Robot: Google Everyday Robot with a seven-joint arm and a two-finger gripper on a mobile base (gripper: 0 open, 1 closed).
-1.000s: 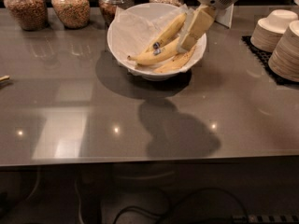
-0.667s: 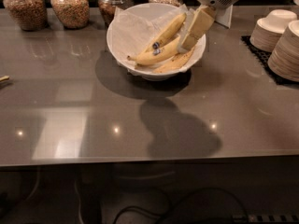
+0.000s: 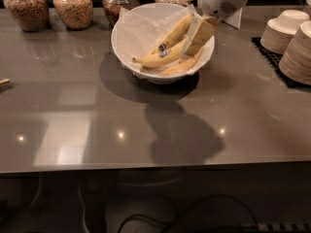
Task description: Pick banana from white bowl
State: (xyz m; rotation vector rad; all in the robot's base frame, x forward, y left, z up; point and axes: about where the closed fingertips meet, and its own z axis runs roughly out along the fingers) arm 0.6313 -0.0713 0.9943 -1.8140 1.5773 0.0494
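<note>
The white bowl [image 3: 127, 42], lined with crinkled white paper, stands at the back middle of the grey table. Three yellow bananas lie in it. The banana [image 3: 154, 59] in the middle is long and curved, with a small blue sticker, and its stem points left. Another banana [image 3: 176, 30] leans above it and a third [image 3: 182, 67] lies below it. My gripper [image 3: 193, 42] comes in from the upper right and reaches down into the right side of the bowl, against the right ends of the bananas. It hides part of them.
Several glass jars of grains [image 3: 73, 6] stand along the back edge. Stacks of small off-white bowls [image 3: 291, 40] sit on a black mat at the right. A small object [image 3: 4, 82] lies at the left edge. The table's front edge [image 3: 155, 165] runs across the lower frame.
</note>
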